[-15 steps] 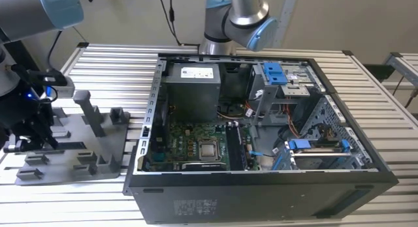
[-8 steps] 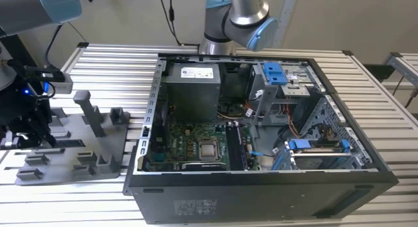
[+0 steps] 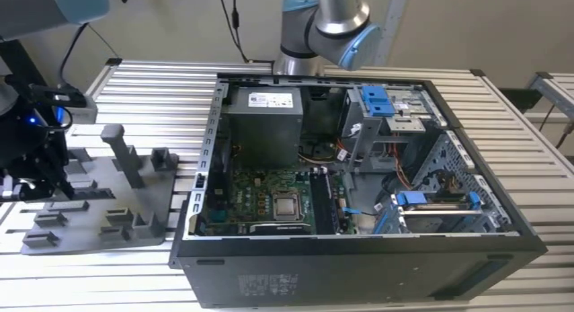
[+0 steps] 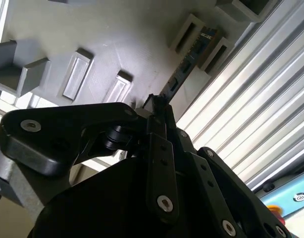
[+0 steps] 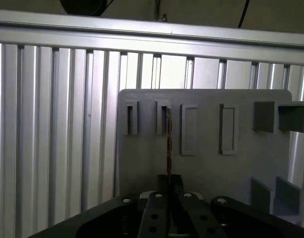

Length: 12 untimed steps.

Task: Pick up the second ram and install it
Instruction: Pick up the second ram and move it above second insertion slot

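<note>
In the exterior view the ribbed desk (image 3: 152, 80) carries a grey fixture (image 3: 148, 191) at 9 o'clock from the computer case (image 3: 359, 271). The second ram (image 5: 168, 144) hangs above the fixture, with the end effector (image 5: 170, 183) clamped on it.

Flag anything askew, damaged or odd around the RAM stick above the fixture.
Nothing stands out. The second ram hangs straight on edge above the grey fixture, and the gripper is shut on it squarely.
</note>
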Available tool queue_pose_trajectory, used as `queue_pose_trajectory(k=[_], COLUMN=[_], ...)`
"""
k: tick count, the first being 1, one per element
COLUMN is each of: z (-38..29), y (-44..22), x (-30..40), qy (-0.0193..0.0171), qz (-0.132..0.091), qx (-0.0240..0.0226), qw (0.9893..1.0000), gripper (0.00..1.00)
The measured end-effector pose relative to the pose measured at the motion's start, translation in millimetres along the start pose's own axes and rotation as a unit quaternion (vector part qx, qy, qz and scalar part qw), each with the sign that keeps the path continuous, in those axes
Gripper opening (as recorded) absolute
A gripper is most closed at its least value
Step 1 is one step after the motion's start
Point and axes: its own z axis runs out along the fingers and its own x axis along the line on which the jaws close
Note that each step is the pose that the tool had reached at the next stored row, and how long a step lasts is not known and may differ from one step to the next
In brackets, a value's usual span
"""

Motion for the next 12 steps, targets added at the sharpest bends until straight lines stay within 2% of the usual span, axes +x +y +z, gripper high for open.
queue_pose_trajectory(k=[12], z=[-9.3], y=[-0.1], x=[-0.3], qy=[0.0000], qz=[0.000], qx=[0.0000], qw=[1.0000], gripper=[0.14])
